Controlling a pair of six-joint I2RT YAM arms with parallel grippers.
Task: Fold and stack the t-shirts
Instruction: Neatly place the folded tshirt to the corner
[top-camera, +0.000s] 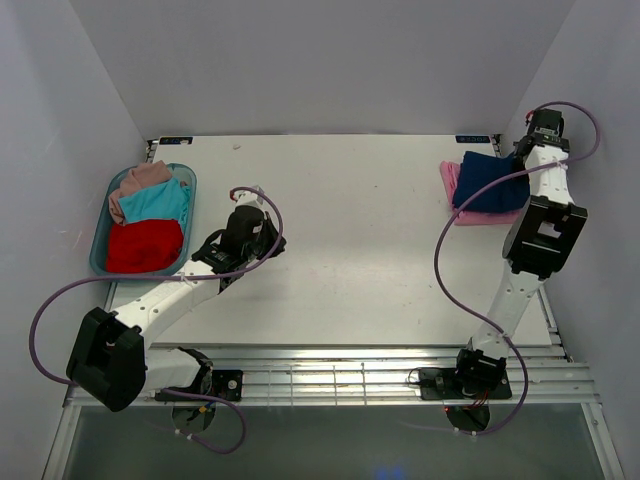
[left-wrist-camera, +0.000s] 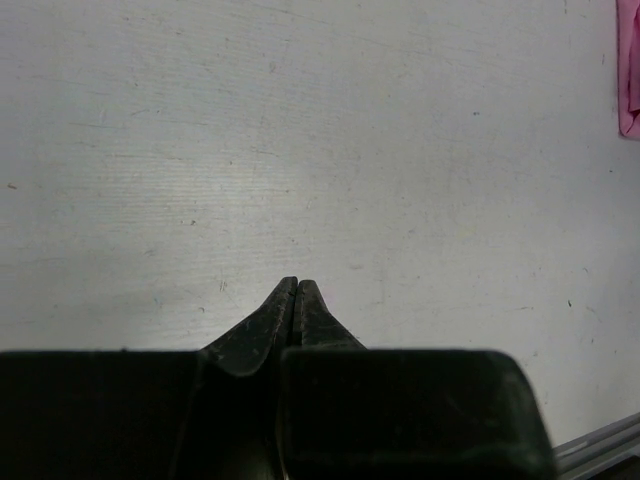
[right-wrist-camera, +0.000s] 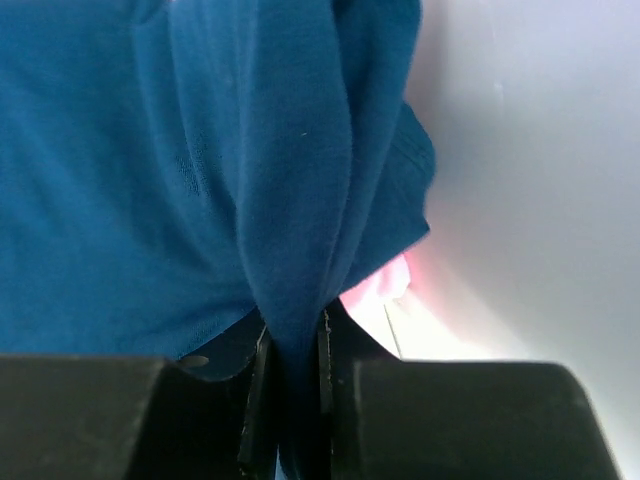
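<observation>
- Nipped shut in the right gripper (right-wrist-camera: 290, 345): a bunched fold of the navy t-shirt (right-wrist-camera: 150, 180), pleated in the pinch and running up out of it.
- Lies at the far right corner of the table (top-camera: 350, 250), on top of the pink t-shirt (right-wrist-camera: 388, 283), with a pink edge showing underneath.
- Handles, by the look of it, as light, limp cloth: nothing to break, but prone to sagging, unfolding, and dragging the layer beneath if pulled sideways.
- Best taken at a hem or folded edge, through all layers at once, rather than mid-panel.
- Left gripper (left-wrist-camera: 297, 292): closed on nothing, tips together, hovering over bare tabletop left of centre.
- Further left, in the blue basket (top-camera: 100, 240): red t-shirt (top-camera: 145, 246), teal t-shirt (top-camera: 162, 203) and dusty-pink t-shirt (top-camera: 140, 178), crumpled and unfolded.
</observation>
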